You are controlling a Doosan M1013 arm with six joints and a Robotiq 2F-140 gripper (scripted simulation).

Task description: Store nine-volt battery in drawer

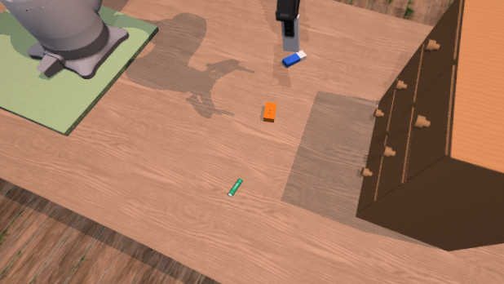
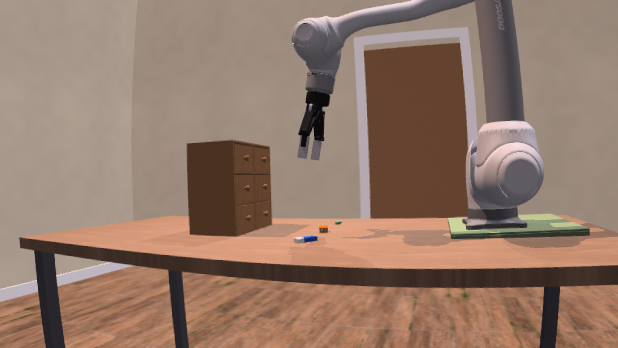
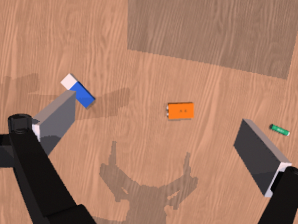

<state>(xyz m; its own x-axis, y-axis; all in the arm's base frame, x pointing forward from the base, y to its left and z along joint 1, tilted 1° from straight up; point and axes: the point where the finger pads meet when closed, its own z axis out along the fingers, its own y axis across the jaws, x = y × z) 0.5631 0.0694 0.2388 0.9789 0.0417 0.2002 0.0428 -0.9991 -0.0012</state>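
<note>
The single grey arm [image 2: 492, 60] is rising from its pedestal, reaching across high and bending down at the wrist [image 2: 320, 82]. Its black gripper [image 2: 310, 149] is hanging well above the table, pointing downward, fingers spread wide and holding nothing.

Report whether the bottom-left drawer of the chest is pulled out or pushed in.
Pushed in. In the exterior view the bottom-left drawer sits flush with the other fronts of the chest; the top view shows no tray sticking out.
</note>
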